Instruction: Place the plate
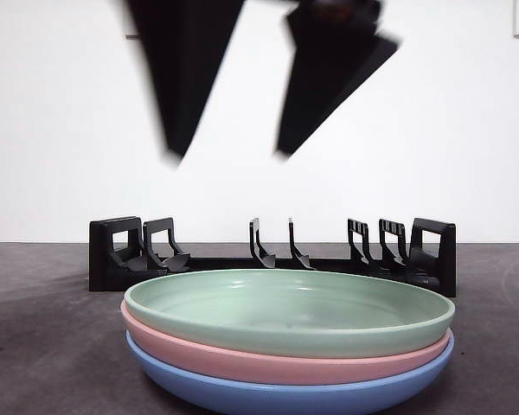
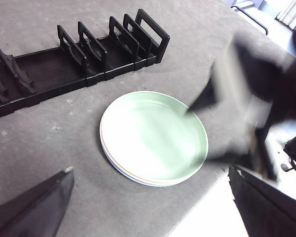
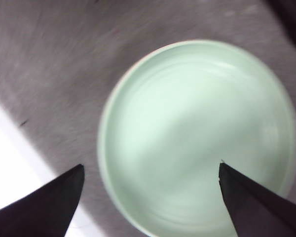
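Note:
A pale green plate [image 1: 285, 311] tops a stack, resting on a pink plate [image 1: 233, 361] and a blue plate [image 1: 285, 399] near the table's front. My right gripper [image 1: 228, 156] hangs blurred above the stack, jaws open and holding nothing. The right wrist view has that gripper [image 3: 151, 165] straight over the green plate [image 3: 197, 113]. In the left wrist view, my left gripper [image 2: 150, 169] is open and well back from the stack [image 2: 153, 136], with the right arm [image 2: 251, 98] a dark blur beside the plates.
A black slotted dish rack [image 1: 112, 251] stands behind the stack, its dividers upright and its slots holding nothing [image 2: 89, 59]. The grey table's front edge [image 2: 202, 217] runs close to the plates.

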